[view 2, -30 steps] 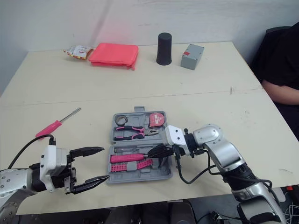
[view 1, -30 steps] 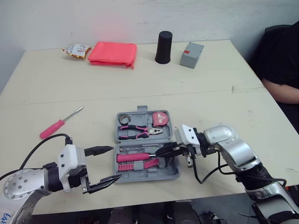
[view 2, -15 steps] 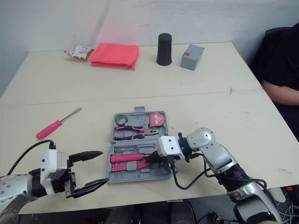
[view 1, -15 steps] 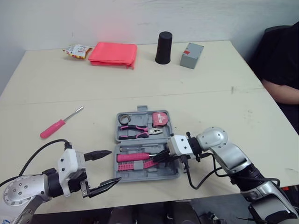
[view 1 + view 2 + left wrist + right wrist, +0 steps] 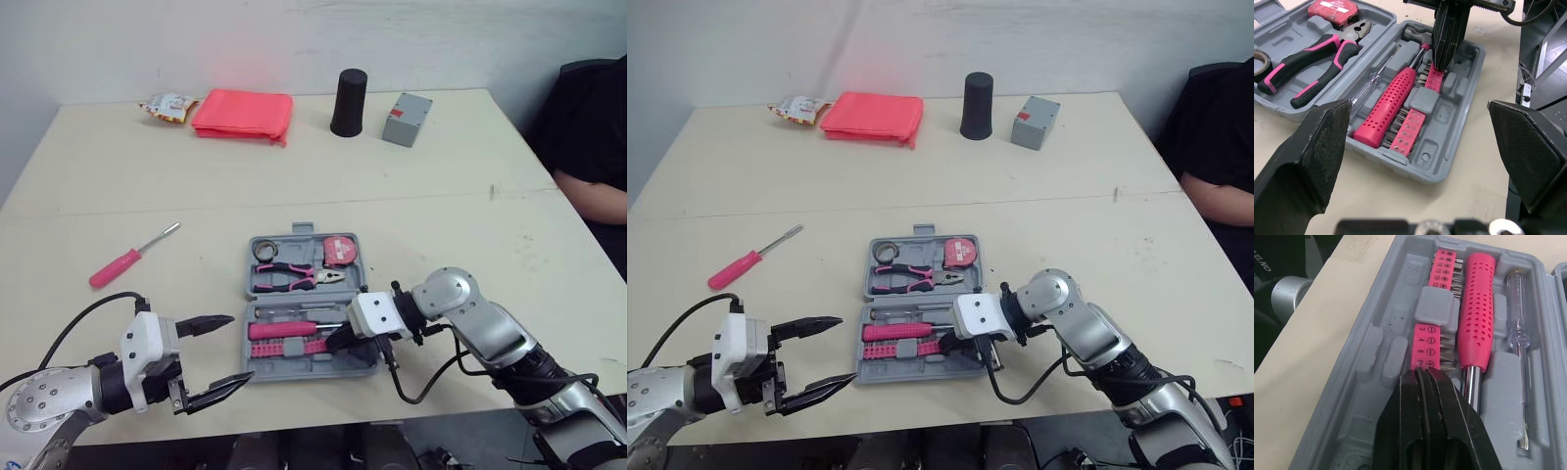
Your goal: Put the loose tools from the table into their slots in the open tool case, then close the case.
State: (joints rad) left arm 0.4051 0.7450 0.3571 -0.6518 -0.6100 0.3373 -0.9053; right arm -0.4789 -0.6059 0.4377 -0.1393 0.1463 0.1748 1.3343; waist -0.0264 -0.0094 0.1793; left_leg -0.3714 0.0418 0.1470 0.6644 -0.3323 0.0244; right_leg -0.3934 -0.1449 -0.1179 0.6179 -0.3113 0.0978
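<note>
**Right gripper on the bit strip; one screwdriver outside the case**

1. Change: one second ago the right gripper (image 5: 1422, 376) was at the right edge of the tool case (image 5: 366, 368) with its fingers already together. It is now over the near tray, fingers pressed together and holding nothing, with the tip touching a pink bit strip (image 5: 1427, 350). The left gripper (image 5: 242, 347) has stayed near the case's left edge. Its fingers are spread wide and hold nothing.
2. Position: the open case lies between the two grippers. The loose red-handled screwdriver (image 5: 120, 264) lies beyond the left gripper and to its left, well apart.
3. Surroundings: a beige table (image 5: 441, 196) stands against a white wall (image 5: 245, 39). A person in dark clothing (image 5: 593, 137) sits beyond the right gripper.
4. Case contents: one pair of pliers (image 5: 294, 277), one tape measure (image 5: 336, 250), one roll of tape (image 5: 262, 252), one pink-handled hammer, one clear-handled tester (image 5: 1518, 377) and two bit strips.
5. Far edge: one red pouch (image 5: 241, 113), one black cup (image 5: 347, 102), one grey box (image 5: 405, 105) and one snack packet (image 5: 167, 104).
</note>
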